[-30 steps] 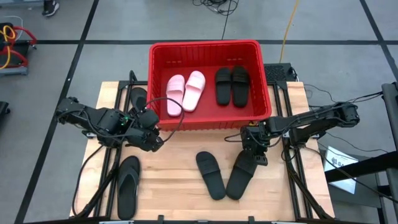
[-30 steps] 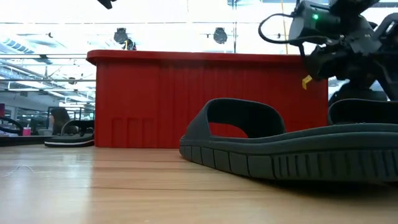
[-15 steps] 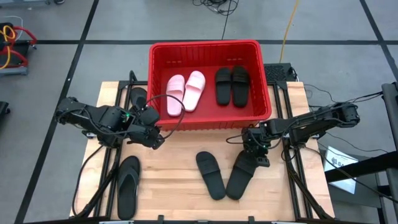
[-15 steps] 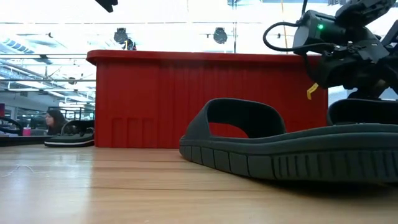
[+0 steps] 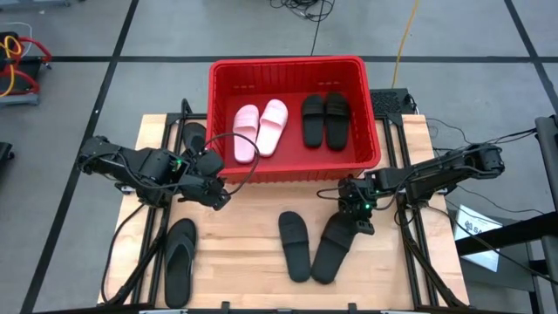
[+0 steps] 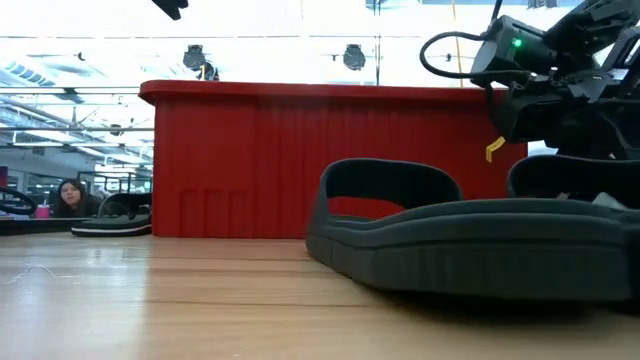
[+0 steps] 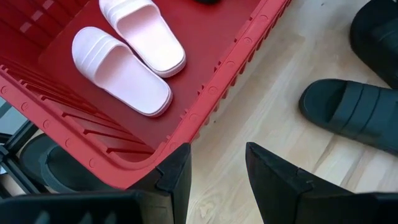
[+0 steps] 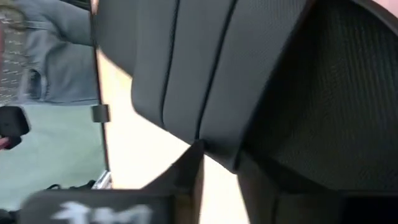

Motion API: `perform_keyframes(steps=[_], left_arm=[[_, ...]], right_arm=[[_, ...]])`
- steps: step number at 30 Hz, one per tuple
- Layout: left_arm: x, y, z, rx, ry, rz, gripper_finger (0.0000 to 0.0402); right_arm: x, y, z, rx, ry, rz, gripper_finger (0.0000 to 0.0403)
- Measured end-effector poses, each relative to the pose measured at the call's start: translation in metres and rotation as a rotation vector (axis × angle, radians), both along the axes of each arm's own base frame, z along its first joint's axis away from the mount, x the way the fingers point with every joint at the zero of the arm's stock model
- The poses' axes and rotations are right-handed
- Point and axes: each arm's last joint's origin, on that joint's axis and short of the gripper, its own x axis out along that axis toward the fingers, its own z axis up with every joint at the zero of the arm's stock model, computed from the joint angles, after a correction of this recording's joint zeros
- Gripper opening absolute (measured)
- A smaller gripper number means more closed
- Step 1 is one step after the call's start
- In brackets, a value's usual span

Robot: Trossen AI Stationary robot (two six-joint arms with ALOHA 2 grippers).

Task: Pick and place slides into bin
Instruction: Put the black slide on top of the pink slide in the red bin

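The red bin (image 5: 295, 112) at the table's far middle holds two pink slides (image 5: 259, 129) and two black slides (image 5: 323, 119). Two more black slides lie on the wood in front of it: one (image 5: 293, 247) free, flat on its sole, and one (image 5: 331, 246) with my right gripper (image 5: 355, 213) closing on it at its far end. A black flip-flop (image 5: 180, 260) lies near left, and another black sandal (image 5: 193, 136) lies beside the bin's left wall. My left gripper (image 7: 217, 177) hovers open above the bin's near left corner (image 7: 186, 134). My right gripper is closing on the strap's edge (image 8: 214, 146) of the right-hand black slide between its two fingers (image 8: 186, 177), at the slide's far end. The fingers slant down from the far right. The slide's sole (image 6: 480, 250) rests on the table.
Bare wood lies between the flip-flop and the two black slides. The bin's near wall (image 6: 300, 165) stands just behind the slides. Cables trail from both arms. A person shows in the room beyond the table's edge (image 6: 70, 195).
My right gripper has sunk a little, tipped and begun closing on the slide's strap. That slide has swung on the table, its near end going toward the left edge, and the free slide beside it has turned a little too.
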Motion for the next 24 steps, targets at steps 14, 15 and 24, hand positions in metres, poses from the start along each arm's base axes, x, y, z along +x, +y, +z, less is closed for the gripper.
perform_keyframes(steps=[14,15,24], left_arm=[[0.0,0.0,0.0,0.002,0.002,-0.004,0.0147],[0.0,0.0,0.0,0.003,0.002,-0.005,0.0147],[0.0,0.0,0.0,0.008,0.008,-0.015,0.0147]], right_arm=[[0.001,0.001,0.006,0.055,0.004,-0.041,0.0003],[0.0,0.001,0.009,0.058,-0.003,-0.049,0.0003],[-0.005,0.012,0.061,0.082,-0.155,-0.113,0.0001]])
